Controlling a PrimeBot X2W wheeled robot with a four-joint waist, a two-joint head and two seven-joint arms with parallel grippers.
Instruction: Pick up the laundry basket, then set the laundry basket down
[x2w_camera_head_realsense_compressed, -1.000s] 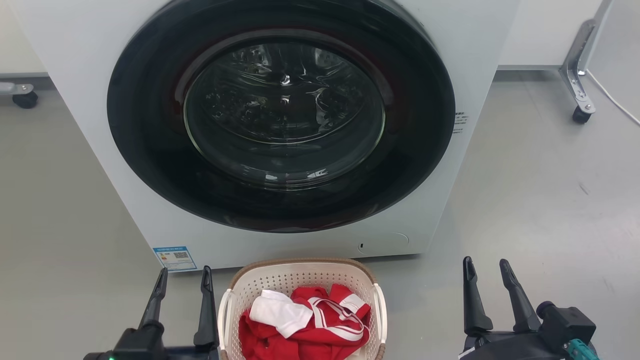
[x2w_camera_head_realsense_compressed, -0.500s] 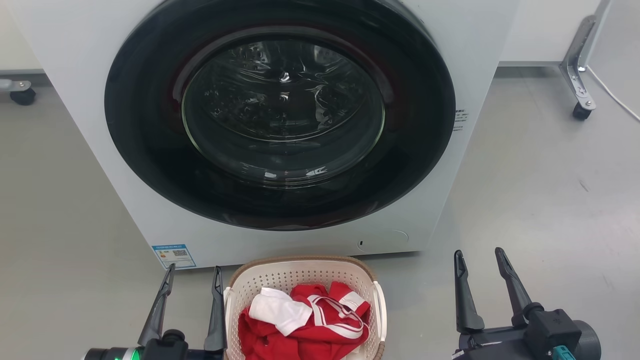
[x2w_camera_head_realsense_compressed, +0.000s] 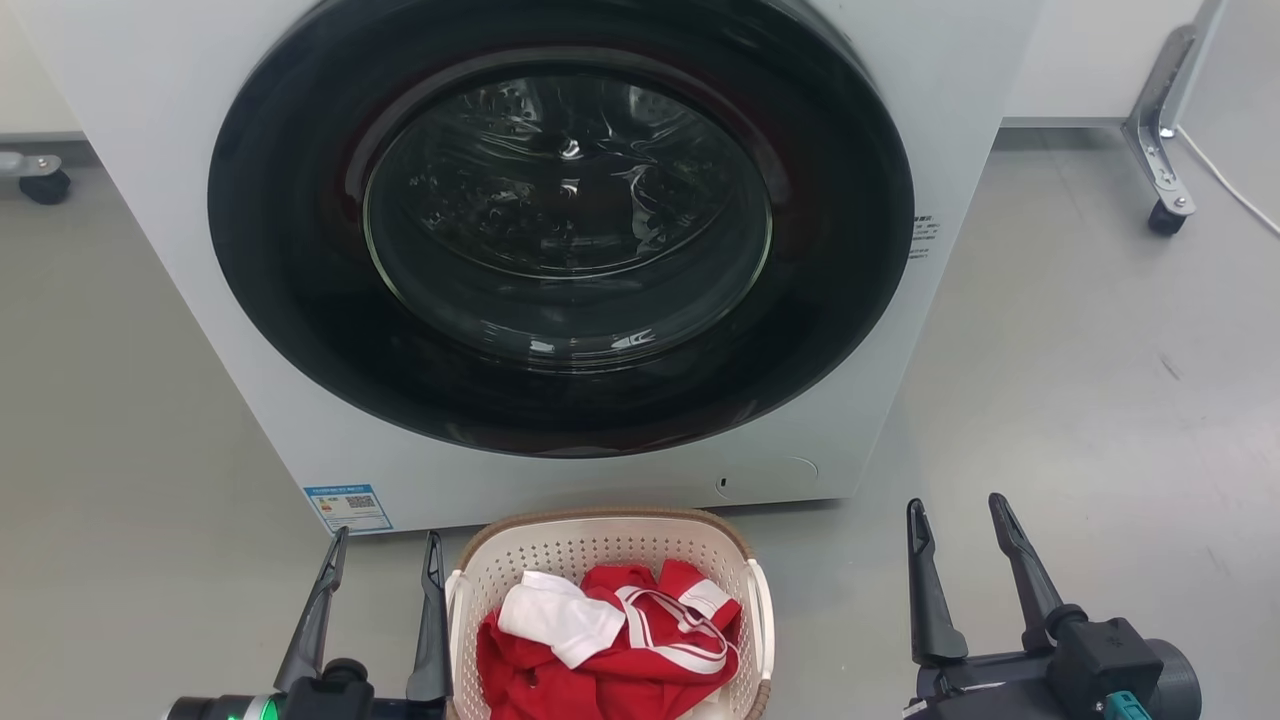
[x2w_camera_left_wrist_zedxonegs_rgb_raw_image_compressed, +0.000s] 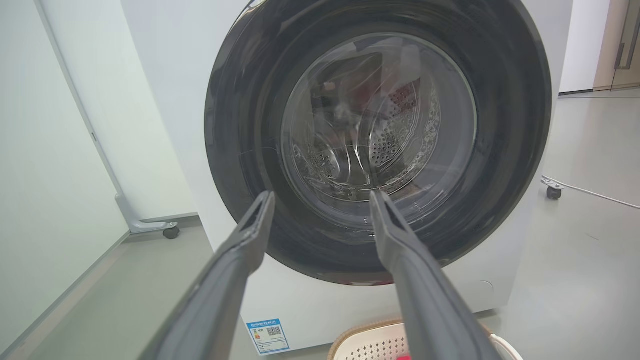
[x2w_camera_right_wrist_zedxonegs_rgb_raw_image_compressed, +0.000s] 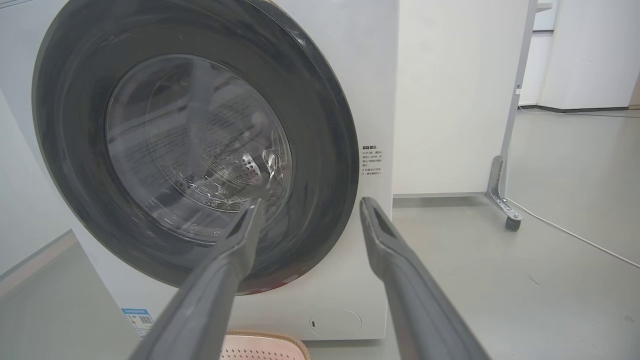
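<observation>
Two things lie ahead: the washing machine, farther off, and the laundry basket on the floor, just beside the left gripper and well apart from the right gripper, both spread and empty. Likely light, stiff plastic holding soft clothes; its side handles suit gripping.

The basket at 6 o'clock in the head view is cream-white and dotted with rows of small holes, with a brown woven-look rim and white handles. In it lies a red garment with white stripes, and a plain white cloth lies at its 10 o'clock. The washer is white. Its door is a glossy black ring around clear glass. A blue-and-white label sits at the washer's 7 o'clock. The floor is pale grey. The left gripper and right gripper have dark grey fingers. A green light glows at 7 o'clock of the left one.
</observation>
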